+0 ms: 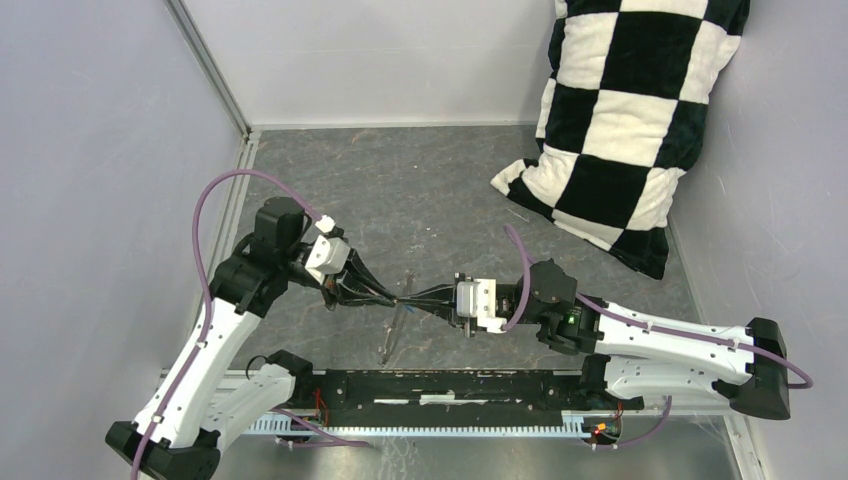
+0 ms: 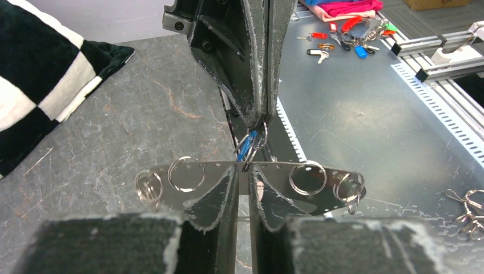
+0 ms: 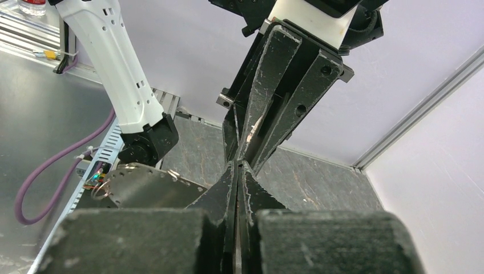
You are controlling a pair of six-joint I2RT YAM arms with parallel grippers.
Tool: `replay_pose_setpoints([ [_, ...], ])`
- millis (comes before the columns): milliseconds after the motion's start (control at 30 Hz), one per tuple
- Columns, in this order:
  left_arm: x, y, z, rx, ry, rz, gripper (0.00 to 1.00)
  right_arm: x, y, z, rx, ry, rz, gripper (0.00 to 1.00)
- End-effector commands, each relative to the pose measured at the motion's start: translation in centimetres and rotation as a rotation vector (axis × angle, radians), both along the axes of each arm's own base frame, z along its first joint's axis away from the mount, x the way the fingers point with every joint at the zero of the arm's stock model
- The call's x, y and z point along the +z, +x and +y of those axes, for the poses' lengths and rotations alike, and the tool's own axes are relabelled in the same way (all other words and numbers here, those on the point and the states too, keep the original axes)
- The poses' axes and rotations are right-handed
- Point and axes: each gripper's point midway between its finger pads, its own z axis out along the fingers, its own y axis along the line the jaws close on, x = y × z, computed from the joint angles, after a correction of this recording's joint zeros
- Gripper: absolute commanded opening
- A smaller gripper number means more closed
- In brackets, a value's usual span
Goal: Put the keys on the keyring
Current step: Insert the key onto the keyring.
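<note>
A flat grey metal strip [image 2: 319, 197] with holes along its edge carries several silvery split rings [image 2: 307, 178]. It shows edge-on, like a thin rod, in the top view [image 1: 392, 335]. My left gripper [image 2: 245, 170] is shut on a keyring [image 2: 246, 166] seen edge-on at the middle of the strip's top edge. My right gripper [image 2: 261, 121] comes from opposite, shut, with a small blue key [image 2: 247, 146] and a ring loop hanging at its tips, just above the left fingertips. In the top view the two grippers [image 1: 396, 297] [image 1: 416, 297] meet tip to tip. In the right wrist view the key is hidden.
A black-and-white chequered pillow [image 1: 620, 120] leans in the far right corner. Grey walls close the left, back and right. Beyond the near edge, on the metal bench, lie a pile of coloured keys [image 2: 342, 34] and some loose rings [image 2: 465, 206].
</note>
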Motion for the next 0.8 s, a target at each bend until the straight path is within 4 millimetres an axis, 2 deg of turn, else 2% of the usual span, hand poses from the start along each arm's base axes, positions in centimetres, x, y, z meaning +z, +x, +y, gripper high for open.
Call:
replay_pose_setpoints([
  [0,0.6,-1.0,0.2,-0.035,-0.027,-0.005,0.14,4.8,-0.2,-0.5,0.006,0.135,-0.034,0.01],
  [100,0.6,-1.1,0.2,-0.032,-0.027,-0.009,0.03,4.7,-0.2,-0.5,0.005,0.134,-0.034,0.01],
  [467,1.4,-1.9,0.3,-0.077,-0.065,-0.042,0.02,3.3,-0.1,0.0,0.015,0.061,-0.032,0.01],
  [767,2.3,-2.8,0.5,-0.126,-0.107,-0.078,0.02,3.1,0.0,1.1,0.056,-0.012,-0.03,0.01],
])
